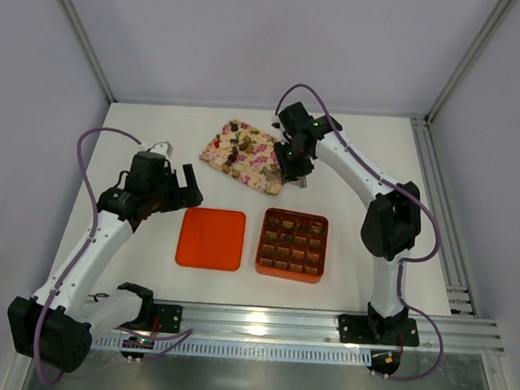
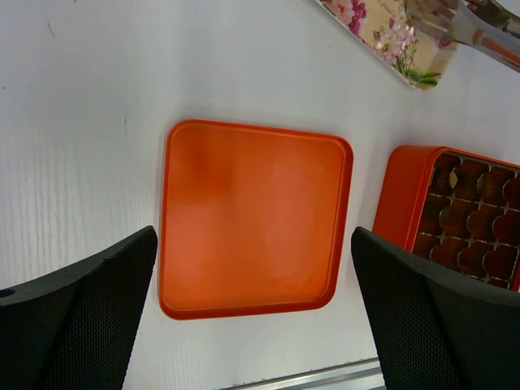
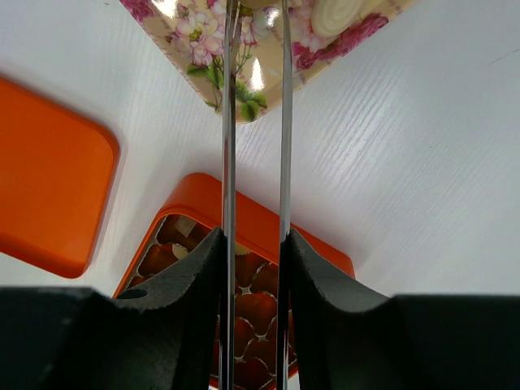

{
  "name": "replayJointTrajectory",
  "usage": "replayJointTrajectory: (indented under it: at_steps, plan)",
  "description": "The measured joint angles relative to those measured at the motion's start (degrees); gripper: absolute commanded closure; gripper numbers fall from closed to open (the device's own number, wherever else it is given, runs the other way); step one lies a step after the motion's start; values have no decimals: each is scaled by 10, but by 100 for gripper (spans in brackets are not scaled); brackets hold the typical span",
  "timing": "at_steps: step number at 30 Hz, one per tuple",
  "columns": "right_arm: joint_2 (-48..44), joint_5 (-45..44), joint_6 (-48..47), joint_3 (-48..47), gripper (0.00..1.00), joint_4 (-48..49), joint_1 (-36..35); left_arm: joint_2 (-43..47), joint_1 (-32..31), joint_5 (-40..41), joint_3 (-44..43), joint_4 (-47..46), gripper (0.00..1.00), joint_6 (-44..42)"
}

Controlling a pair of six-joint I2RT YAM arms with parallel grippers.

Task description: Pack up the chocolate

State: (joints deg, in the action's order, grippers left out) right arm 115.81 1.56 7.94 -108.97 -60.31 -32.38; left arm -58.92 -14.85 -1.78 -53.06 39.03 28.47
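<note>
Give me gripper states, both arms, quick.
Left gripper: open, empty, above the orange lid.
Right gripper: closed on metal tweezers; whether their tips hold anything cannot be told.

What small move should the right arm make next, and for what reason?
Probably lift the squeezed tongs off the floral tray and carry them toward the box. The right fingers clamp the tongs, whose blades reach over the tray; their tips are out of view, so whether a piece is already held cannot be told.
</note>
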Motion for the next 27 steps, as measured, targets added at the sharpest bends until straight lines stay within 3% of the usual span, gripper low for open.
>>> replayJointTrajectory:
  at_steps: [18, 27]
  plan:
    - [-44, -2, 9, 16, 63, -1, 0, 0, 0, 0, 0, 0, 0, 0]
    - [-122, -1, 15, 61, 63, -4, 0, 0, 0, 0, 0, 0, 0, 0]
